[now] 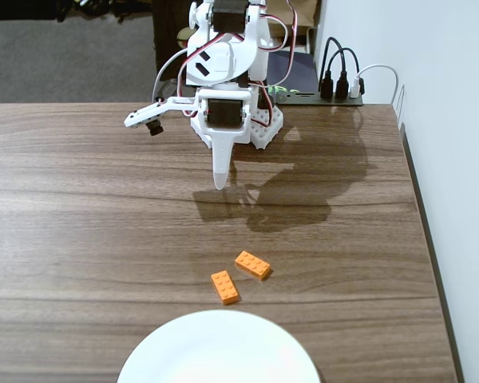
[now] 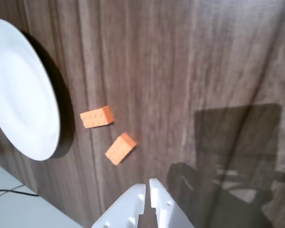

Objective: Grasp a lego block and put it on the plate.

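Two identical orange lego blocks lie close together on the wooden table: one slightly farther from the plate, the other nearer it. In the wrist view they show as one nearer my gripper and one beside the plate. The white plate sits at the front edge of the fixed view, and at the left in the wrist view; it is empty. My white gripper hangs above the table, well behind the blocks, shut and empty. It enters the wrist view from the bottom.
The arm's base stands at the table's far edge. A power strip with plugged cables sits behind it to the right. The table's right edge runs along a white wall.
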Robot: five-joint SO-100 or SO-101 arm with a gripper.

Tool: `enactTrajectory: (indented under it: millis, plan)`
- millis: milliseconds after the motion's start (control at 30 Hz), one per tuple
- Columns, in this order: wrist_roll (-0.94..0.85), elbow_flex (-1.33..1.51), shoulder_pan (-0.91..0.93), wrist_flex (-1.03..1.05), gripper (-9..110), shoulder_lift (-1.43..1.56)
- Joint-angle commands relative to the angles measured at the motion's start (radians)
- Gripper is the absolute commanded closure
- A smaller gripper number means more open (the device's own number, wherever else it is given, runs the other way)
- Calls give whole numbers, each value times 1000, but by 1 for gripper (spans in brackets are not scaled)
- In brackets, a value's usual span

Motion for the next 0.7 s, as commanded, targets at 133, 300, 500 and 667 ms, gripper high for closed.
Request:
enactTrajectory:
  millis: [133,300,500,667]
  plan:
    - [-166,-204,83,-52,101,-247]
    - [-209,-308,120,-69,101,-394]
    - [-362,-376,127,-97,101,-528]
    - [-541,-456,147,-112,101,-652]
